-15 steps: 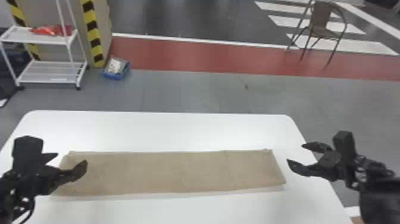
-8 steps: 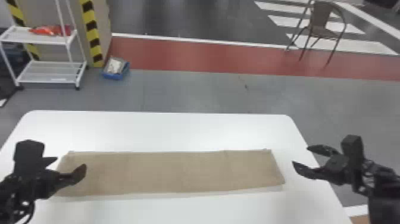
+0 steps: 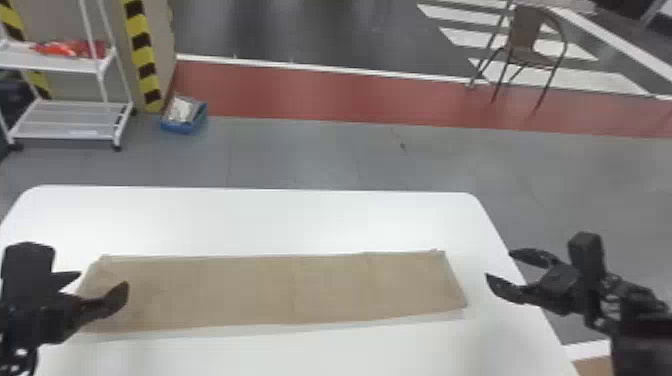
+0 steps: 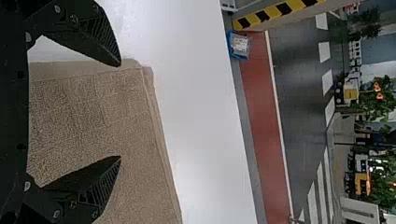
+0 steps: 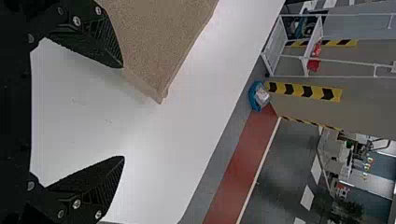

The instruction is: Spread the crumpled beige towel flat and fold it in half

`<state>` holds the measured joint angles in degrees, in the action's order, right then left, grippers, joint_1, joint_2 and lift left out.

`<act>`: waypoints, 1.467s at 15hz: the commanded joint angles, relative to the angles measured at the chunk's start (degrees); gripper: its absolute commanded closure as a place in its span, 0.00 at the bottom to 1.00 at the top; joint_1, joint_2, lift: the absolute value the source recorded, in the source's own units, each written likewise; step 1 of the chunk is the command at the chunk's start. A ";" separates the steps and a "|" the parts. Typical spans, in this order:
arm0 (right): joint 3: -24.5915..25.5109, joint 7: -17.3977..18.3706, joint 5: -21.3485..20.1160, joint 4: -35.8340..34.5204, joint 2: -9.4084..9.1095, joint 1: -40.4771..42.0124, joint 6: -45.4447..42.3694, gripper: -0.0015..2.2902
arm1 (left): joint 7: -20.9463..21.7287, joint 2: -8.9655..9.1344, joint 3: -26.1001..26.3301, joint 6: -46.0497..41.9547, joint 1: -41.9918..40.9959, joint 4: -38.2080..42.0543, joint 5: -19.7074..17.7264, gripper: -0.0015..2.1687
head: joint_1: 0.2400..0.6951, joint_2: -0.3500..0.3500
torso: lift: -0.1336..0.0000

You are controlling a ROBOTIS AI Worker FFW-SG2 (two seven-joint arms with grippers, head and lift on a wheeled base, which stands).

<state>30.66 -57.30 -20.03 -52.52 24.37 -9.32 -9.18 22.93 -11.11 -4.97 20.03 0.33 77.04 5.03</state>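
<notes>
On a white table (image 3: 280, 220) lies the beige towel (image 3: 260, 290), spread flat in a long strip that looks folded in half. It should be light, soft and limp, not fragile; to lift it again, pinch every layer at the end corners, or one may slide. The left hand (image 3: 103, 278) is over its left end, the right hand (image 3: 498, 262) just beyond the other, both empty, fingers apart. Farther off stands a chair (image 3: 525, 30).

You will find the towel (image 3: 300, 290) to be matt cloth with a rough, grainy surface, the table (image 3: 300, 215) smooth with a soft sheen, and the rack (image 3: 62, 135) apparently of painted metal.
</notes>
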 commanded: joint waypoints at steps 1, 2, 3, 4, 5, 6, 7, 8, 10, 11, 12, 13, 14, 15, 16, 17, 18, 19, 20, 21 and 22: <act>-0.34 0.08 0.07 0.48 -0.38 0.00 0.00 0.10 | 0.10 -0.23 -0.13 -0.03 -0.33 -0.05 -0.46 0.10 | 1.00 0.18 | 1.00; -0.43 0.08 0.16 0.66 -0.47 0.00 -0.17 0.10 | 0.19 -0.23 -0.13 -0.03 -0.51 -0.05 -0.37 0.10 | 1.00 0.18 | 1.00; -0.43 0.26 0.25 0.84 -0.56 0.00 -0.17 0.10 | 0.10 -0.32 -0.13 -0.03 -0.59 -0.05 -0.37 0.10 | 1.00 0.19 | 1.00; -0.43 0.43 0.51 0.92 -0.56 0.00 -0.17 0.11 | 0.10 -0.32 -0.13 -0.03 -0.68 -0.05 -0.37 0.10 | 1.00 0.19 | 1.00; -0.52 0.52 0.60 0.92 -0.82 0.00 -0.17 0.12 | 0.10 -0.41 -0.31 -0.21 -0.77 -0.05 -0.46 0.10 | 1.00 0.19 | 1.00; -0.52 0.43 1.22 0.92 -0.91 0.00 -0.17 0.12 | 0.19 -0.41 -0.57 -0.38 -0.86 0.13 -0.55 0.10 | 1.00 0.20 | 1.00; -0.52 0.43 1.39 0.92 -1.08 0.00 -0.17 0.12 | 0.19 -0.41 -0.66 -0.56 -1.03 0.13 -0.63 0.10 | 1.00 0.20 | 1.00; -0.52 0.43 1.48 0.92 -1.08 0.00 0.00 0.12 | 0.19 -0.41 -0.75 -0.91 -1.30 0.39 -0.90 0.10 | 1.00 0.20 | 1.00; -0.52 0.35 1.83 0.92 -1.35 0.00 0.00 0.12 | 0.27 -0.41 -0.92 -1.26 -1.83 0.83 -1.34 0.10 | 1.00 0.21 | 1.00; -0.52 0.35 1.83 0.92 -1.43 0.09 0.00 0.12 | 0.27 -0.41 -0.92 -1.26 -1.83 0.83 -1.34 0.10 | 1.00 0.21 | 1.00; -0.52 0.35 1.83 0.92 -1.43 0.09 0.00 0.12 | 0.36 -0.41 -0.92 -1.26 -1.83 0.92 -1.34 0.10 | 1.00 0.21 | 1.00; -0.52 0.35 2.10 0.92 -1.52 0.09 0.00 0.12 | 0.27 -0.41 -0.83 -1.44 -1.83 0.92 -1.34 0.10 | 1.00 0.21 | 1.00; -0.52 0.35 2.18 0.92 -1.52 0.09 0.00 0.12 | 0.27 -0.41 -0.83 -1.44 -1.83 0.92 -1.34 0.10 | 1.00 0.21 | 1.00; -0.52 0.43 2.18 0.92 -1.52 0.09 0.00 0.12 | 0.27 -0.41 -0.83 -1.61 -1.83 0.92 -1.34 0.10 | 1.00 0.21 | 1.00; -0.52 0.52 2.18 0.92 -1.52 0.09 0.00 0.12 | 0.27 -0.41 -0.83 -2.14 -1.83 0.92 -1.42 0.10 | 1.00 0.21 | 1.00; -0.52 0.61 2.18 0.92 -1.61 0.09 0.00 0.12 | 0.27 -0.41 -0.83 -2.14 -1.83 0.92 -1.42 0.10 | 1.00 0.21 | 1.00; -0.52 0.70 2.10 0.92 -1.61 0.09 0.00 0.12 | 0.27 -0.49 -0.83 -2.32 -1.83 0.83 -1.42 0.10 | 1.00 0.21 | 1.00; -0.52 0.87 2.27 0.92 -1.61 0.09 0.00 0.12 | 0.27 -0.49 -0.83 -2.32 -1.83 0.83 -1.42 0.10 | 1.00 0.21 | 1.00; -0.61 0.96 2.80 0.92 -1.61 0.09 -0.17 0.12 | 0.27 -0.49 -0.83 -2.32 -1.83 0.92 -1.42 0.10 | 1.00 0.21 | 1.00; -0.61 0.96 2.98 0.92 -1.61 0.09 -0.17 0.12 | 0.36 -0.49 -0.83 -2.32 -1.83 0.92 -1.60 0.10 | 1.00 0.21 | 1.00; -0.52 0.96 3.15 0.92 -1.61 0.09 -0.17 0.12 | 0.36 -0.49 -0.83 -2.32 -1.83 0.92 -1.69 0.10 | 1.00 0.21 | 1.00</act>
<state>30.10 -56.33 -17.17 -51.59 22.76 -9.23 -9.34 23.27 -11.60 -5.79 17.72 -1.50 77.94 3.47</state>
